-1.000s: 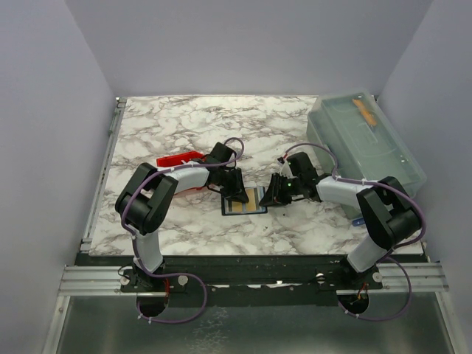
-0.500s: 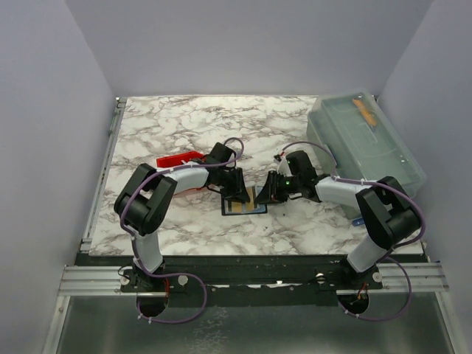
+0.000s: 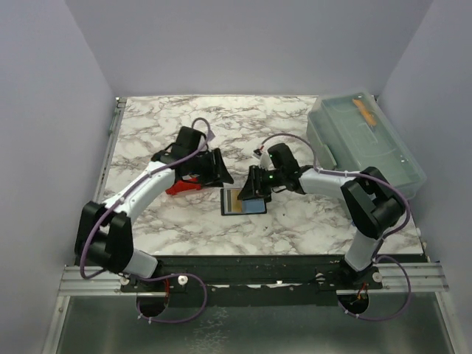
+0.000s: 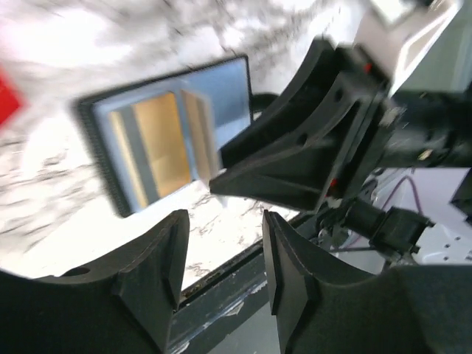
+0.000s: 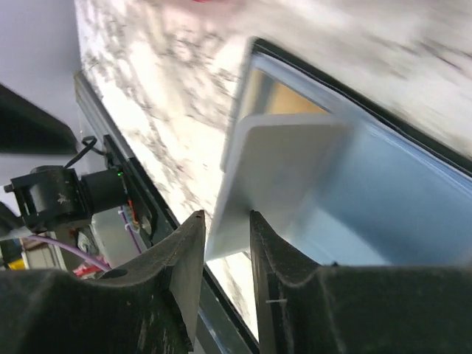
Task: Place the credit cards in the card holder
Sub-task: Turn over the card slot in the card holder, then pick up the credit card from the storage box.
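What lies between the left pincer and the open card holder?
Only bare marble tabletop: the top view shows the left pincer apart from the card holder, nothing between them.

The far half of the bench (image 3: 295, 118) is open marble, and so is a strip along its near edge. On the right, the translucent box (image 3: 365, 140) takes up that side. The middle is crowded: the right hand (image 3: 252, 193) hangs over the far right edge of the open card holder (image 3: 243, 201), and the left hand (image 3: 223, 172) is just beyond its far left corner, with only a narrow gap between them. The red tray (image 3: 179, 186) lies partly under the left arm. Walls close off three sides.
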Controlling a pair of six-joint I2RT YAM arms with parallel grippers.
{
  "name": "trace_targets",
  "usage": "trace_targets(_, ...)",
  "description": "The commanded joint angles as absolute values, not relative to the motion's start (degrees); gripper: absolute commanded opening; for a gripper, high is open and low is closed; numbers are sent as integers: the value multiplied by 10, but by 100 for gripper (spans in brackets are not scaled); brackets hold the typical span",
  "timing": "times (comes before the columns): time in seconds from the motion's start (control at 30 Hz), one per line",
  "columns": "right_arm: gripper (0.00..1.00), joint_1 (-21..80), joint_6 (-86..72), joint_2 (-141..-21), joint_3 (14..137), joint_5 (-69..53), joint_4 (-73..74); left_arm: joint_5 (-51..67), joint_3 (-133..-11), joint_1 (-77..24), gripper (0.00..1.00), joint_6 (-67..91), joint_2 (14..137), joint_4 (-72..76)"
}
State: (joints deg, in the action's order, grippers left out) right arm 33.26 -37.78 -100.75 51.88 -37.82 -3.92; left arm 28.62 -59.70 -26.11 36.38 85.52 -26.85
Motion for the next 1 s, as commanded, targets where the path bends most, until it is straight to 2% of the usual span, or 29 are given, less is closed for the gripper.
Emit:
trace_targets(0.0, 37, 390, -369, -1040, 590, -370, -25, 227, -636, -165, 52, 324, 773, -380)
trace_targets(0.03, 38, 391, -370, -1044, 594, -376, -29, 208, -642, -146, 58, 322, 763, -391)
trace_targets(0.07, 40, 390, -371, -1042, 594, -370, -28, 191, -645, -129, 71, 322, 754, -397)
trace_targets(0.1, 44, 390, -366, -1035, 594, -354, -18, 178, -647, -113, 77, 323, 746, -401)
trace_targets(0.17, 48, 389, -350, -1021, 594, -332, 7, 143, -645, -90, 80, 337, 735, -403)
trace_targets(0.3, 50, 388, -328, -997, 591, -291, 57, 82, -645, -54, 80, 377, 743, -402)
trace_targets(0.43, 51, 385, -335, -976, 565, -280, 46, 52, -649, -32, 79, 427, 781, -393)
trace_targets(0.67, 51, 385, -338, -974, 547, -269, 42, 83, -667, -32, 63, 467, 894, -337)
trace_targets(0.97, 51, 383, -337, -973, 549, -265, 46, 123, -613, -33, 69, 488, 921, -217)
